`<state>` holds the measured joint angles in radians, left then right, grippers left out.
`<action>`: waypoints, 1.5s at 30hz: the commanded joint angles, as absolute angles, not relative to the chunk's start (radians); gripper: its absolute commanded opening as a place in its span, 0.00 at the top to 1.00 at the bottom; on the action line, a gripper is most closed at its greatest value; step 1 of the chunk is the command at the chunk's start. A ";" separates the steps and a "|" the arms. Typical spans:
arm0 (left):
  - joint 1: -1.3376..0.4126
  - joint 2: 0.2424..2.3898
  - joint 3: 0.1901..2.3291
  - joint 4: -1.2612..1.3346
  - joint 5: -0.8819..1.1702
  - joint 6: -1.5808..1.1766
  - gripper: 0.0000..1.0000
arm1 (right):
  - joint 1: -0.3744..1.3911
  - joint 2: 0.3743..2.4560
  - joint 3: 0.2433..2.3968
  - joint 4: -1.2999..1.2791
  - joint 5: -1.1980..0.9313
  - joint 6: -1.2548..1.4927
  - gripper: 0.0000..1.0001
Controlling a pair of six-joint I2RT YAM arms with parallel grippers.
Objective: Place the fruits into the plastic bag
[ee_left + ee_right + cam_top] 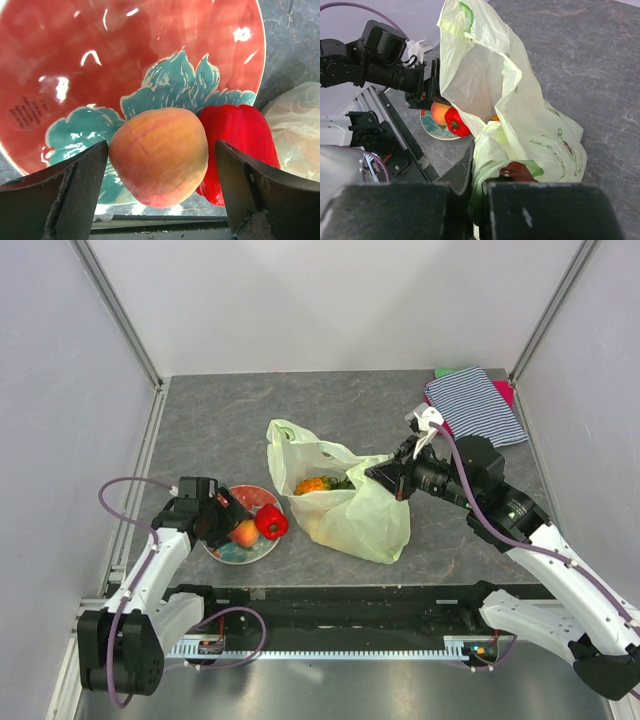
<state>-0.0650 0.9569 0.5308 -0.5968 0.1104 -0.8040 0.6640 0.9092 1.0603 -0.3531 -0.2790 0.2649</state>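
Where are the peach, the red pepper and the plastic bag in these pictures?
peach [159,155], left wrist view, middle of its skin.
red pepper [240,135], left wrist view, its glossy side.
plastic bag [365,518], top view, its crumpled lower body.

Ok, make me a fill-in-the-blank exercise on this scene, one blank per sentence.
The left gripper, open, straddles the ____ on the red plate.
Beside that fruit lies a red ____.
The right gripper is shut on the plastic ____.
Missing words: peach, pepper, bag.
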 commanded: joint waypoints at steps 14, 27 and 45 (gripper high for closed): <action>-0.019 0.931 0.538 -0.580 0.107 -0.842 0.37 | 0.663 0.887 1.072 -0.328 -0.261 0.275 1.00; 0.109 0.848 0.656 -0.509 0.095 -0.755 0.42 | 0.664 0.882 1.092 -0.360 -0.227 0.270 1.00; 0.097 0.798 0.890 -0.212 0.279 -0.698 0.48 | 0.664 0.910 1.104 -0.356 -0.216 0.265 1.00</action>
<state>0.1036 0.7937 0.7963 -0.3927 0.1619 -0.7540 0.6636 0.9047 1.0611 -0.3748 -0.2333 0.2657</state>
